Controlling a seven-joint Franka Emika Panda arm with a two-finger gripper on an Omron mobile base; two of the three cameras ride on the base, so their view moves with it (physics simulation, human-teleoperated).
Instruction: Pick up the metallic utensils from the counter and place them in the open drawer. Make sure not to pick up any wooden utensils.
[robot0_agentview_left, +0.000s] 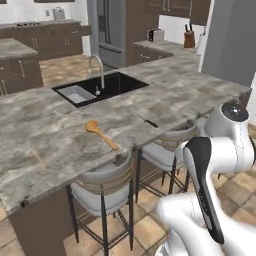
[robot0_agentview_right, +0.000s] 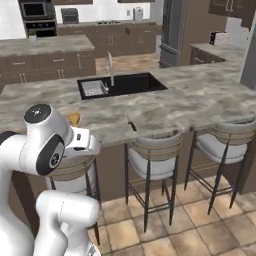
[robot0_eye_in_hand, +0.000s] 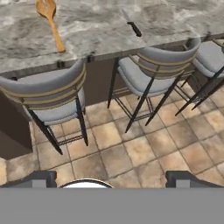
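The end effector (robot0_eye_in_hand: 106, 178) hangs over the tiled floor (robot0_eye_in_hand: 131, 148) in the hand view, fingers spread wide with nothing between them. Next come grey-cushioned stools (robot0_eye_in_hand: 52, 98) tucked under the table (robot0_agentview_left: 45, 125) edge. On the table, near that edge, lies a slim dark metallic utensil (robot0_eye_in_hand: 134, 28), and well apart from it an orange-brown wooden spoon (robot0_agentview_left: 101, 134). A small pale wooden utensil (robot0_agentview_left: 38, 159) lies nearer the table's end. Farther back sits a black sink (robot0_agentview_left: 117, 82). No writing is legible anywhere.
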